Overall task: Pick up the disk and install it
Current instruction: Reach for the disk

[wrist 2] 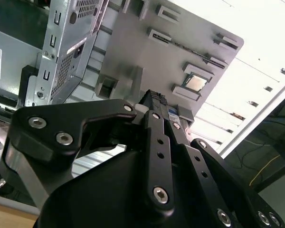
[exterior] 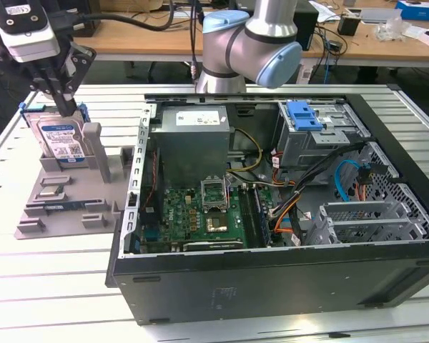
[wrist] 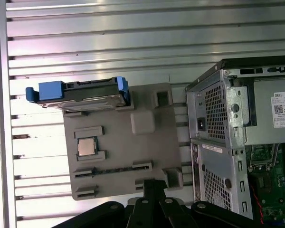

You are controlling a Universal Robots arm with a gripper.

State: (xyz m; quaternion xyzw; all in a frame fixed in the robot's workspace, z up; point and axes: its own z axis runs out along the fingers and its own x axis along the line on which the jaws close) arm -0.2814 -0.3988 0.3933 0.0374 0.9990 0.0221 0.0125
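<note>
Silver-grey metal, blue plastic frame: the disk [exterior: 61,139] stands on edge in a slot of a grey fixture tray [exterior: 64,207], upper left of the exterior view.
- Broad face turned toward that camera. It carries a white-and-blue label; print too small to make out.
- Long axis looks upright, short edge down in the slot.
- In the first wrist view the disk [wrist: 80,95] is seen edge-on, a thin bar lying along one border of the tray [wrist: 118,142], blue bracket [wrist: 50,90] capping each end.

Gripper [exterior: 66,106]: black, hanging over the disk's top edge at the exterior view's upper left. In both wrist views the jaws look drawn together with nothing between them; in the first the tip [wrist: 154,183] appears over the tray border away from the disk. In the second wrist view the tip [wrist 2: 156,97] sits above the tray [wrist 2: 147,52].

Also on the tray: a square processor chip [wrist: 87,146] lying flat in its own pocket, apart from the disk.

Just to the exterior view's right of the tray, an open black computer case [exterior: 272,286] on its side, boards and cables exposed.
- Grey power supply [exterior: 193,136] at the upper middle of the case, white sticker on top, text not legible.
- Metal drive cage with a blue tab [exterior: 304,116] at the case's upper right.
- A white sticker also shows on the case [wrist: 218,123] in the first wrist view; not legible.

All of it rests on a ribbed aluminium counter [exterior: 50,286].
</note>
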